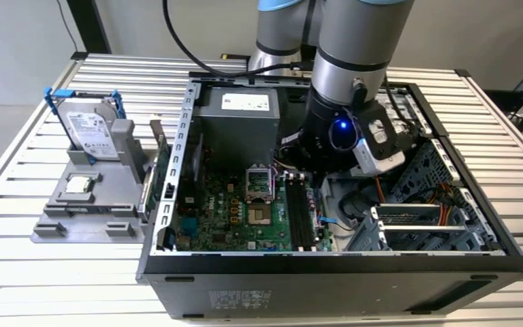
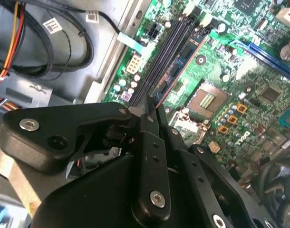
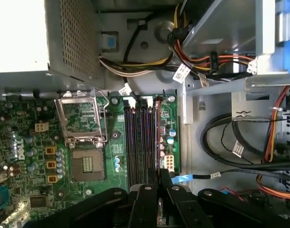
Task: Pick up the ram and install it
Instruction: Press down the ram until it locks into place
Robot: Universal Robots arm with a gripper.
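Hovering — pincer (image 3: 159,183) gripping ram (image 3: 158,142) above slots (image 3: 138,142).

Ram (image 3: 159,137) – thin green stick, edge-on, upright over black motherboard slots (image 3: 140,142)

Exterior view: looking down from above and in front at the slatted worktop (image 1: 43,272), taking in the whole open computer case (image 1: 334,269) and the arm from a middle distance. Both wrist views: looking down past the black tool (image 2: 149,107) (image 3: 160,175), close to the green motherboard (image 2: 240,95) (image 3: 35,156), sharing its black memory slots (image 2: 166,52) (image 3: 140,142).
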